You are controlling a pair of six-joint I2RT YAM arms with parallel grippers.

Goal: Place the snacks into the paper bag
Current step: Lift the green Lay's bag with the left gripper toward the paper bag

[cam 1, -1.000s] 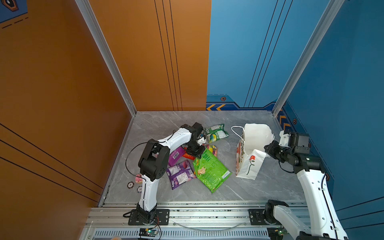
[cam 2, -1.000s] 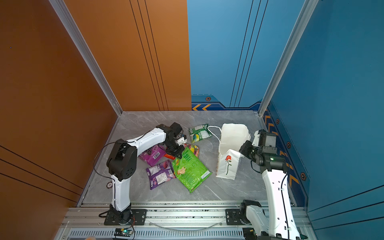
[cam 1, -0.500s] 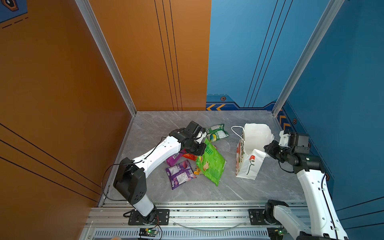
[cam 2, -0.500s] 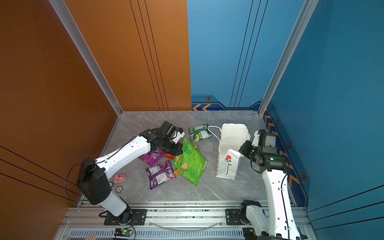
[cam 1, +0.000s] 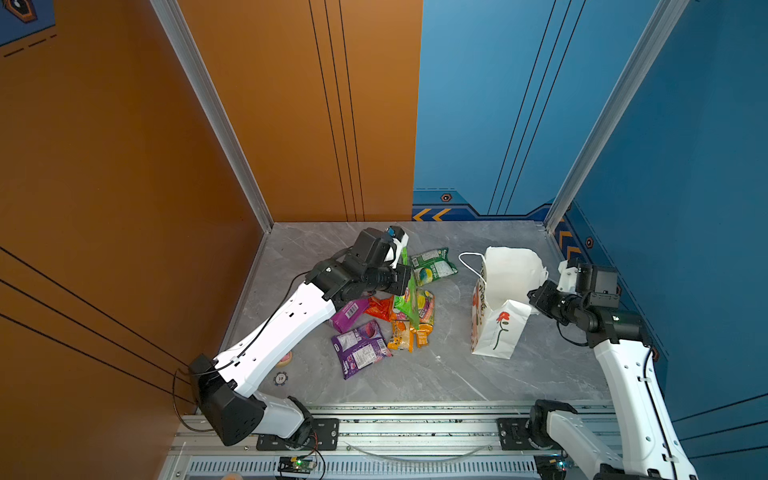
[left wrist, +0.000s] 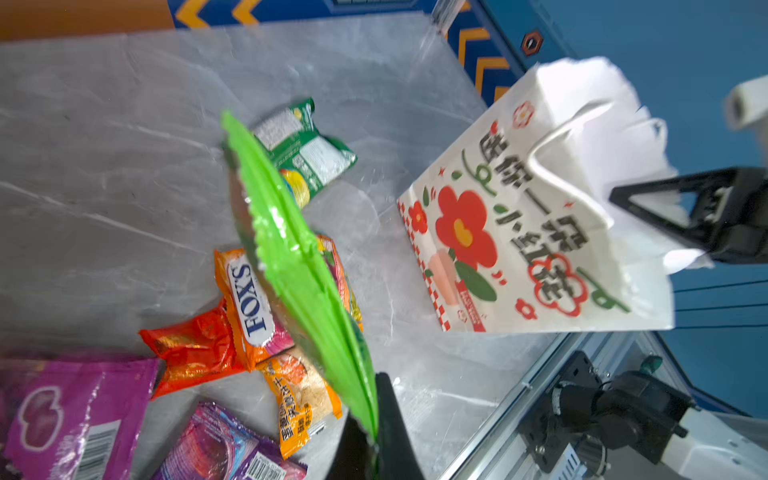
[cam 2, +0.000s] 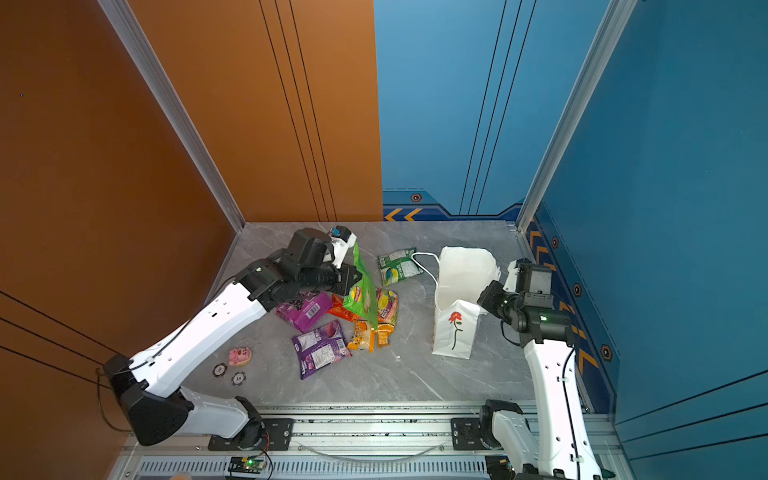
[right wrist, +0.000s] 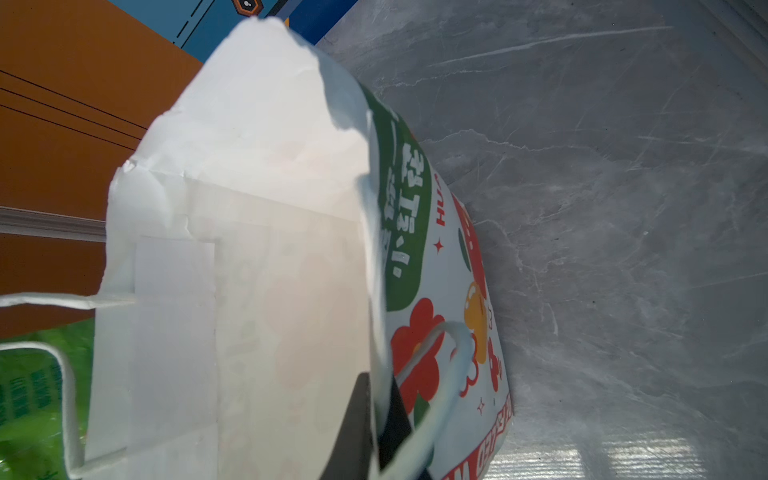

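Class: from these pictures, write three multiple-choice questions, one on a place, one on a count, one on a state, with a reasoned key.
1. Where is the small green packet, relative to the paper bag? A) inside B) on the table beside it C) under it
2. How many purple packets lie on the table? A) one B) four C) two
3. The large green packet is: A) pinched in the shut left tool B) flat on the table C) in the bag

Key: 1 B, it lies outside the bag; 2 C, both top views show two; 3 A, the left wrist view shows the tool closed on it.
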